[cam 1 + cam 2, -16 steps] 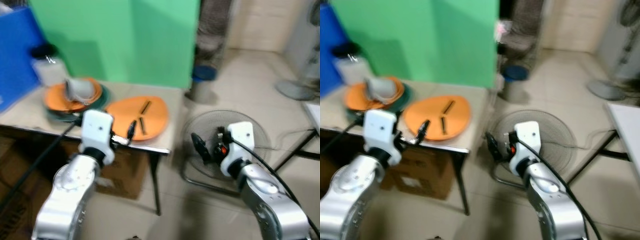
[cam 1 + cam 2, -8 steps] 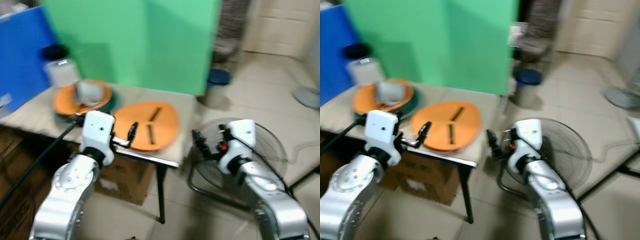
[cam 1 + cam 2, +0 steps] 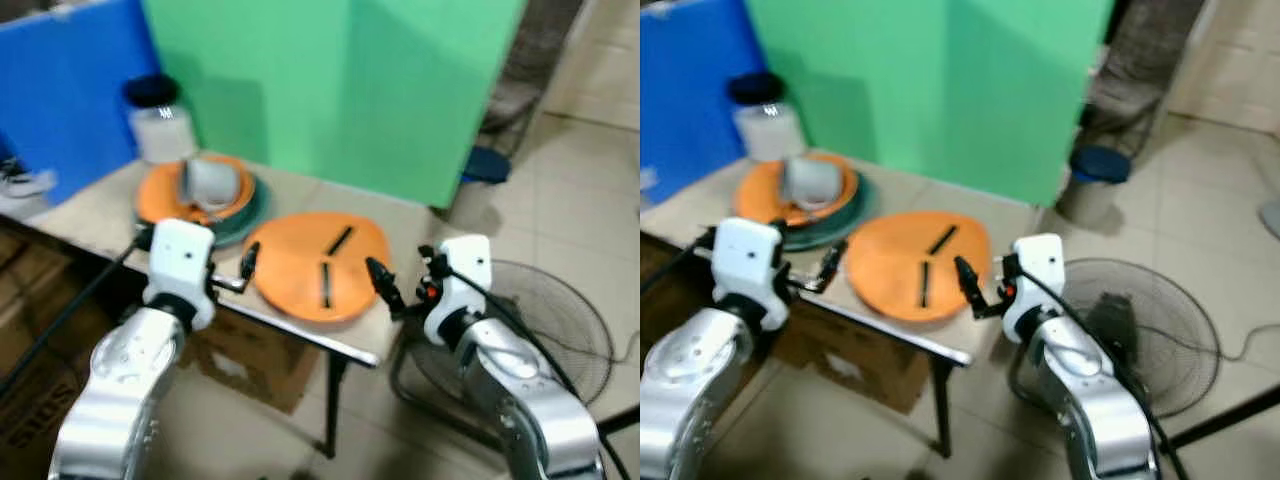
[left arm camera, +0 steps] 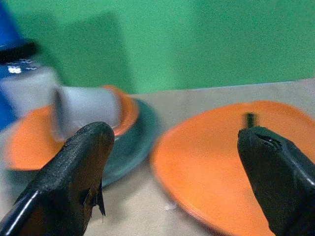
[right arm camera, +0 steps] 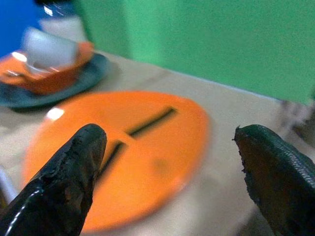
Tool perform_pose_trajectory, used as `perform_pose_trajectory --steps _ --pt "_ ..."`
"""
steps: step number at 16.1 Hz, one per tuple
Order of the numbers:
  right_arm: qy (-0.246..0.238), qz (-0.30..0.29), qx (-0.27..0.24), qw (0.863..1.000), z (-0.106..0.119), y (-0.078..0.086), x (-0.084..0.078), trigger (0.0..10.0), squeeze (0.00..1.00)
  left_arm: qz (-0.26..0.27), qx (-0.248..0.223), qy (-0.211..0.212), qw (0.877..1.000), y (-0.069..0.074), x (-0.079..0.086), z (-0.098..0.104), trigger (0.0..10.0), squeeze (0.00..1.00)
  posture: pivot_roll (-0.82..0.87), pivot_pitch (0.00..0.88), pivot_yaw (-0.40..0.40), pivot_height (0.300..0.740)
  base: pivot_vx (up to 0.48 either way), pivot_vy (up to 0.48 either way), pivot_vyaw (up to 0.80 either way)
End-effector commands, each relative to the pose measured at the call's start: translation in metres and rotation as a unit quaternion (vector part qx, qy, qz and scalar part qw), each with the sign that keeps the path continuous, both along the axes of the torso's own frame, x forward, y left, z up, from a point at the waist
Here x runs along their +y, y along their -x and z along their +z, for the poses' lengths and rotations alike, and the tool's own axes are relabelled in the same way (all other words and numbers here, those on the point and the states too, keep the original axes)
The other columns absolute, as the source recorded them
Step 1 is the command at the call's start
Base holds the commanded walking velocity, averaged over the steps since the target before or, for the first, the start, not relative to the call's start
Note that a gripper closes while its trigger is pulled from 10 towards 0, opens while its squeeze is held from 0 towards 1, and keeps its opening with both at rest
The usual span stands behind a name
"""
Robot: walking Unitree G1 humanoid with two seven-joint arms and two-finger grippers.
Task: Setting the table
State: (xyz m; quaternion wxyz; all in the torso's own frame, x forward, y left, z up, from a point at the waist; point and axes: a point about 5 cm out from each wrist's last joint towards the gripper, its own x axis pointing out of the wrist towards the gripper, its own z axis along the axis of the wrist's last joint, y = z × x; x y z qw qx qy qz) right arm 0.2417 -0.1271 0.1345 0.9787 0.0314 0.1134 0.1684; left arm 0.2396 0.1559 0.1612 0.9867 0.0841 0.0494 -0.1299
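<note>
Flanking the orange plate (image 3: 318, 266) at frame centre, left gripper (image 3: 244, 266) & right gripper (image 3: 383, 286) are held w/ jaws open; counter (image 3: 90, 215) below.

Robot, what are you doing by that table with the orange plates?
The robot stands at a small table, setting it. Its left gripper and right gripper are both open and empty, held at the near edge on either side of a big orange plate with two dark sticks lying on it. Behind that sits a grey cup tipped on its side in an orange dish on a dark green plate, and a jar with a black lid.
</note>
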Motion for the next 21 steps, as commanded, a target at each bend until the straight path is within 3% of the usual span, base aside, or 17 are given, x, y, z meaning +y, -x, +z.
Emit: perform_pose_trajectory --steps 1,16,19,20,21 --pt "-0.003 -0.006 -0.004 1.0 0.003 -0.003 0.0 10.0 0.0 0.001 -0.007 -0.008 1.0 0.0 0.004 0.004 10.0 0.0 0.19 0.0 0.013 0.74 0.292 0.0 0.0" --pt "-0.011 -0.014 0.002 1.0 0.003 -0.004 -0.001 10.0 0.0 -0.019 0.002 -0.009 1.0 0.0 0.002 0.001 10.0 0.0 0.18 0.0 0.025 0.74 0.292 0.0 0.0" --pt "-0.019 -0.013 0.006 1.0 0.002 -0.005 -0.001 10.0 0.0 -0.065 0.024 -0.013 0.998 0.005 -0.002 -0.005 10.0 0.0 0.18 0.0 0.023 0.74 0.175 0.0 0.0" --pt "-0.031 -0.013 0.008 0.999 0.003 -0.007 -0.004 10.0 1.0 -0.081 0.033 -0.02 0.996 0.006 -0.003 -0.008 10.0 0.0 0.18 0.0 0.023 0.74 0.0 0.0 0.0" --pt "-0.031 -0.017 0.015 0.999 0.002 -0.014 -0.01 10.0 1.0 -0.099 0.042 -0.024 0.994 0.005 -0.002 -0.012 10.0 0.0 0.18 0.0 0.028 0.74 0.0 0.0 0.0"
